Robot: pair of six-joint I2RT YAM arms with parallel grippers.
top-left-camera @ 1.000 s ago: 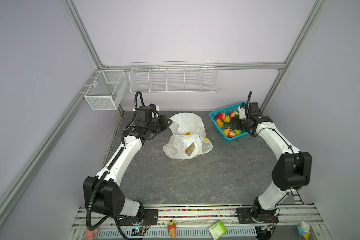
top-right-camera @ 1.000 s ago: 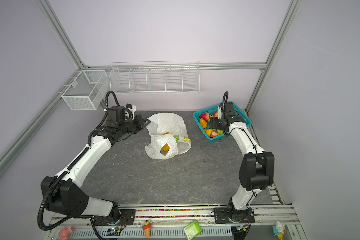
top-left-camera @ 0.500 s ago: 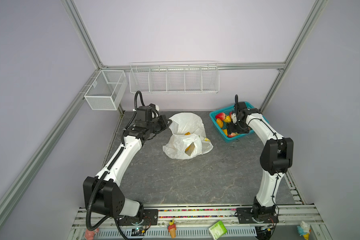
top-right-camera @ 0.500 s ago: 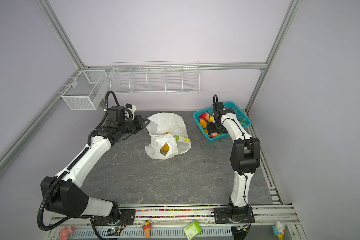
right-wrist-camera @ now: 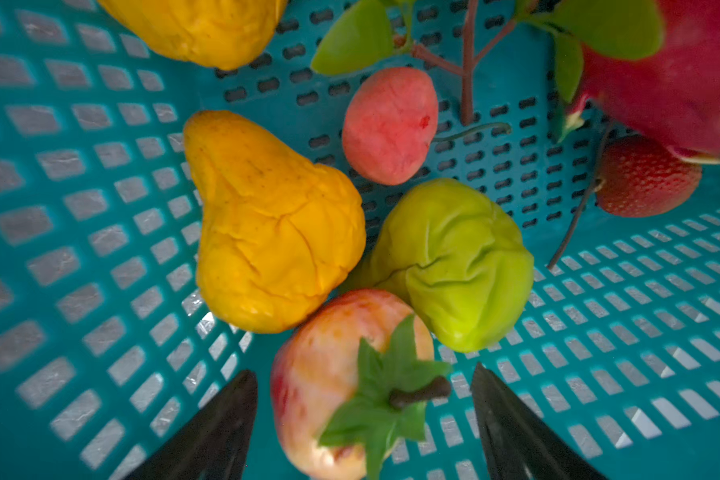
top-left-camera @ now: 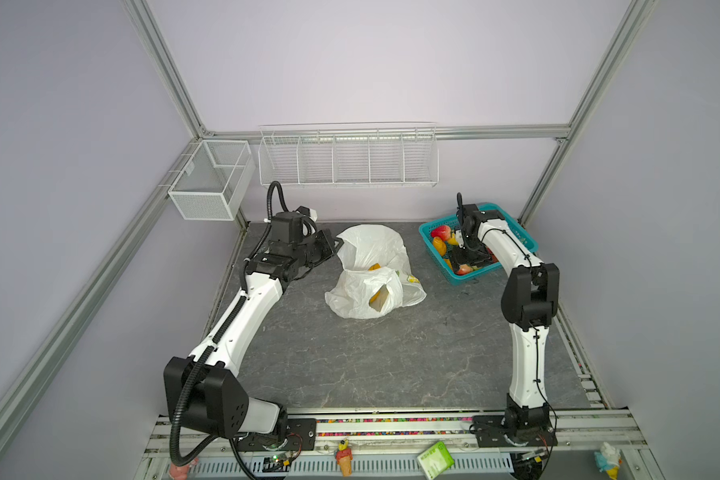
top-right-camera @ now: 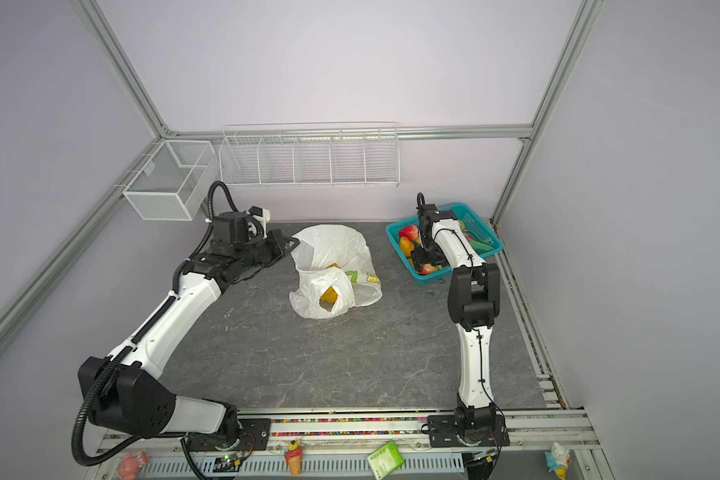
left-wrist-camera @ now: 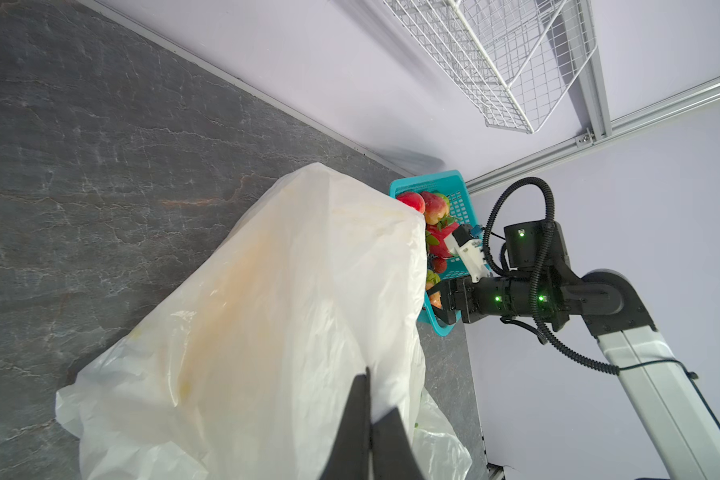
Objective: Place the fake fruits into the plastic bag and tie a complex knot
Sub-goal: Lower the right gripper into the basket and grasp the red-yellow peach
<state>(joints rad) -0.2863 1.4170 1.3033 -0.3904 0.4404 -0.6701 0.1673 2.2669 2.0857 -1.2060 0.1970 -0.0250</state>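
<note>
The plastic bag (top-left-camera: 371, 253) (top-right-camera: 329, 249) stands open in mid-table, and yellow fruit (top-left-camera: 378, 296) shows inside it. My left gripper (top-left-camera: 334, 245) (left-wrist-camera: 368, 415) is shut on the bag's rim (left-wrist-camera: 391, 374) and holds it up. Down inside the teal basket (top-left-camera: 512, 226) (right-wrist-camera: 80, 208), my right gripper (top-left-camera: 468, 259) (right-wrist-camera: 364, 372) is open. A red-yellow peach (right-wrist-camera: 329, 374) with a green leaf lies between its fingers, with a gap on each side. Beside the peach lie a yellow pear (right-wrist-camera: 267, 224), a green fruit (right-wrist-camera: 454, 262), a pink fruit (right-wrist-camera: 389, 124), a strawberry (right-wrist-camera: 645, 178) and a dragon fruit (right-wrist-camera: 682, 75).
A white wire shelf (top-left-camera: 348, 160) hangs on the back wall and a mesh box (top-left-camera: 211, 178) on the left frame. The basket sits in the back right corner against the wall. Ice-cream figurines (top-left-camera: 344, 457) and a green box (top-left-camera: 435, 457) lie on the front rail.
The right arm has folded inward, bringing its gripper lower into the basket's front part, over the peach. The left arm and the bag have not moved.
</note>
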